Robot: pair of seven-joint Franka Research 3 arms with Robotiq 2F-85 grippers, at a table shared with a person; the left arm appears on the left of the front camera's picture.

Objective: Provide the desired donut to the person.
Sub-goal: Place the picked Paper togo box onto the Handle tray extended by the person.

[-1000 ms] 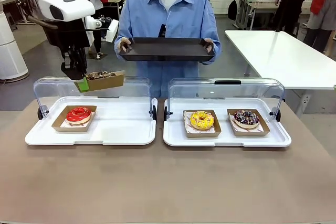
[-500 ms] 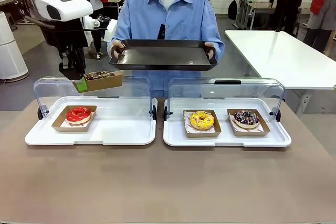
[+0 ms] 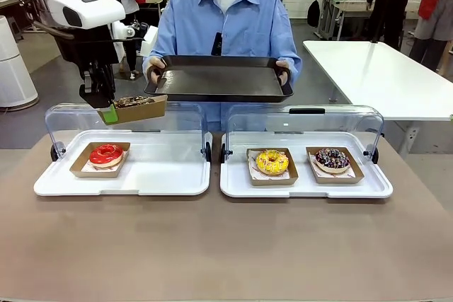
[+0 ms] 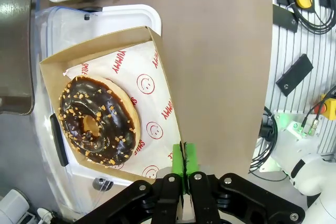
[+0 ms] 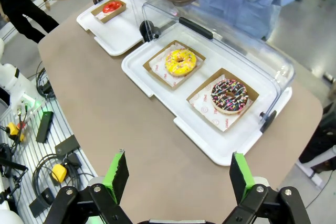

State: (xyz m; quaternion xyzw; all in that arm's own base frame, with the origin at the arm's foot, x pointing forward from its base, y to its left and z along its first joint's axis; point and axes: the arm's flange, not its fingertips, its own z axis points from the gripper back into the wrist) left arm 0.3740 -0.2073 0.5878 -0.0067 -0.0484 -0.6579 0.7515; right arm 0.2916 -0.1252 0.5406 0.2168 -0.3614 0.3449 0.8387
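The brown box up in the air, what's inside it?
Inside the brown box lies a chocolate donut with nut bits, on white paper with red smileys. The paper hides the box's floor, and the donut hides the paper under it.

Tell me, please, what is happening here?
The left gripper is shut on the edge of a cardboard tray with a chocolate donut, held above the left display case. The person holds out a black tray with both hands. A red donut lies in the left display case; a yellow donut and a sprinkled donut lie in the right display case. The right gripper is open.
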